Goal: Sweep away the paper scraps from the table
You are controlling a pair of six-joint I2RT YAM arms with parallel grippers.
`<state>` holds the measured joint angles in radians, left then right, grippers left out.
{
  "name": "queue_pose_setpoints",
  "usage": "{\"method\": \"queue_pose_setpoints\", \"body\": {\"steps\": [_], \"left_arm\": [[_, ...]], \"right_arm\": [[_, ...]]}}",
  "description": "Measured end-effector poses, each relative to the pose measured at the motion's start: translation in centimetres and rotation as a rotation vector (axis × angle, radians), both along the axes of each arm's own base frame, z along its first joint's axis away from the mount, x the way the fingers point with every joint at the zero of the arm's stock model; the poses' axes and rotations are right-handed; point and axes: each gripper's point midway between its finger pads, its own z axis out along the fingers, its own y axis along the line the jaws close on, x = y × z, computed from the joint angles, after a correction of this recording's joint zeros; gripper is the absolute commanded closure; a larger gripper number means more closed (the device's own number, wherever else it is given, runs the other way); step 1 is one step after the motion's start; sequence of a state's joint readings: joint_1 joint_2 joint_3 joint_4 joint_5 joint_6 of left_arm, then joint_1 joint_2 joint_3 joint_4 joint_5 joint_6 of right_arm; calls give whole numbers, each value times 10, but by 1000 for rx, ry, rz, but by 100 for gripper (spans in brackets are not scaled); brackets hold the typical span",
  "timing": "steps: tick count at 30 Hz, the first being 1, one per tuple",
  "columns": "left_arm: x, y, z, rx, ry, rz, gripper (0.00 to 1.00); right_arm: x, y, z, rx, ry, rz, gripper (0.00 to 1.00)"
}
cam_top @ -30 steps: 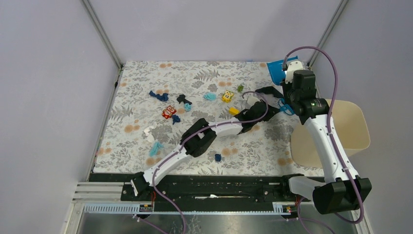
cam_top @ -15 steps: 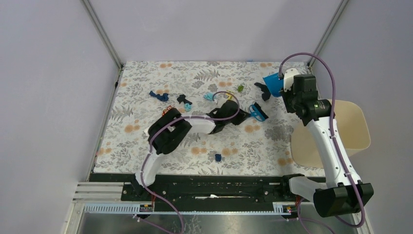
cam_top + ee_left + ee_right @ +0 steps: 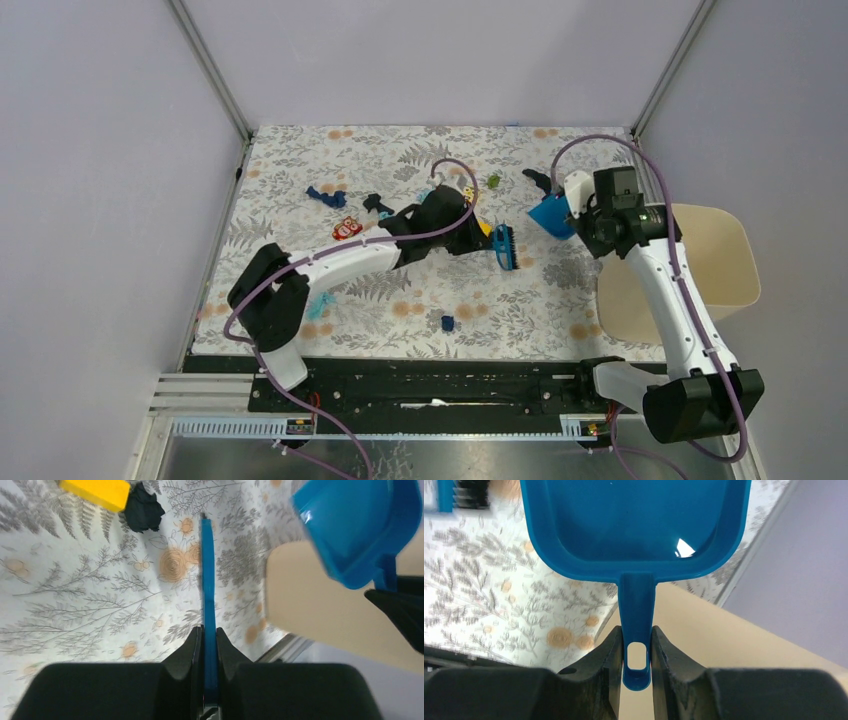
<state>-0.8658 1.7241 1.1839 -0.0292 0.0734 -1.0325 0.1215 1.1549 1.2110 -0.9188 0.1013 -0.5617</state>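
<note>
Left gripper [image 3: 209,632] clamps the brush [image 3: 207,580] — right gripper [image 3: 636,636] pinches the dustpan [image 3: 634,525].

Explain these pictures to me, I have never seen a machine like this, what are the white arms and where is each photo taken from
These are two robot arms, bolted side by side at the near edge of a table. The wide picture comes from a fixed camera above and behind them. The other two come from a small camera on each wrist, looking out past that arm's own fingers.

The table wears a flowered cloth strewn with paper scraps, a yellow block and small toys. The left gripper is shut on a blue brush. The right gripper is shut on the handle of a blue dustpan. A beige bin stands at the right.
</note>
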Motion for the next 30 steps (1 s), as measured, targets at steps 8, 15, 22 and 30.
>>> {"method": "queue_pose_setpoints", "body": {"steps": [8,15,22,30], "left_arm": [[28,9,71,281,-295,-165,100],[59,9,74,453,-403,-198,100],[79,2,23,576,-370,-211,100],[80,-5,0,604,-364,-234,100]], "right_arm": [[-33,7,-35,3,183,128,100],[-64,12,-82,19,381,173,100],[-79,10,-115,9,461,167,100],[-88,15,-138,14,485,168,100]]}}
